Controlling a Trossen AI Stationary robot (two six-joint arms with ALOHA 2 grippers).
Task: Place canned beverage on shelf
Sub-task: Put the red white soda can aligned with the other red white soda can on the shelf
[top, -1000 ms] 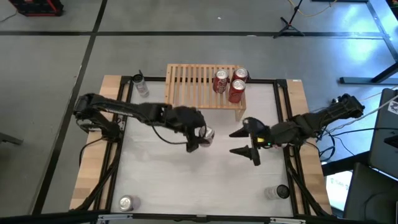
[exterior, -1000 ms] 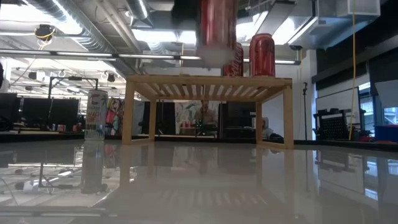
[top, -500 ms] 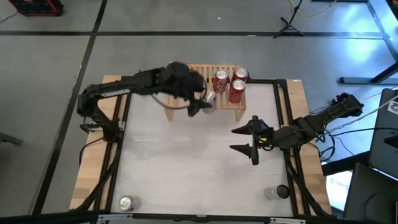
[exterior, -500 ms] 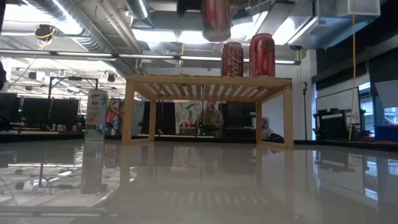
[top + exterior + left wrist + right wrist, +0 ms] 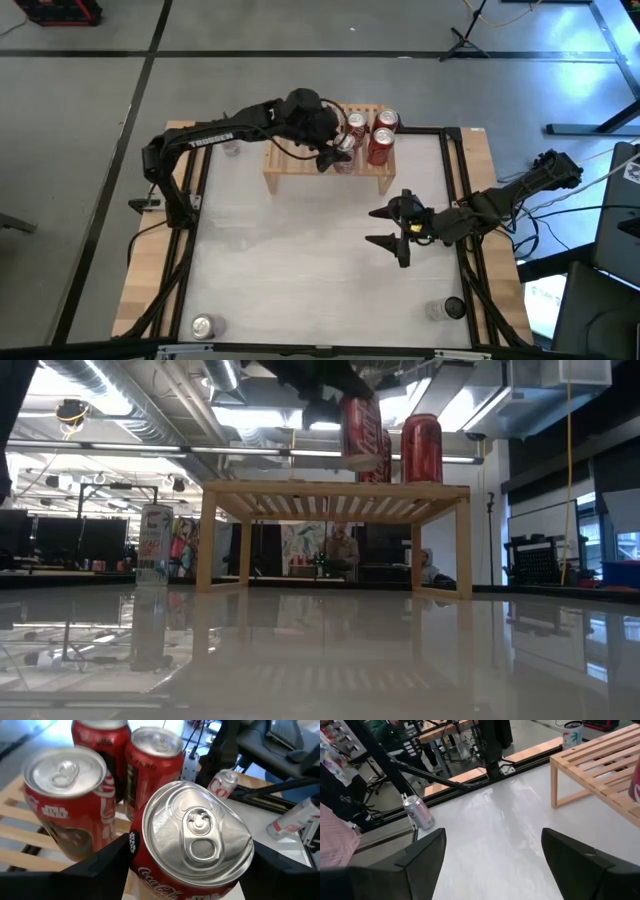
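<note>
In the high view the left gripper (image 5: 338, 152) sits in the upper middle of the frame, over the shelf (image 5: 290, 140), its jaws closed on a red can (image 5: 343, 146). The left wrist view shows that red can (image 5: 192, 840) tilted between the dark fingers (image 5: 107, 862), its silver lid facing the camera, just beside three red cans (image 5: 75, 802) that stand upright on the light wood slats. In the low view the held can (image 5: 361, 430) hangs slightly tilted just above the shelf top (image 5: 335, 490), in the upper centre of the frame, with a standing can (image 5: 421, 449) to its right; whether it touches the slats cannot be told. The right gripper (image 5: 392, 232) waits right of centre over the white worktop (image 5: 300, 270), jaws spread wide and holding nothing. A silver can (image 5: 203, 326) lies at the lower left of the worktop, another can (image 5: 447, 309) at the lower right.
</note>
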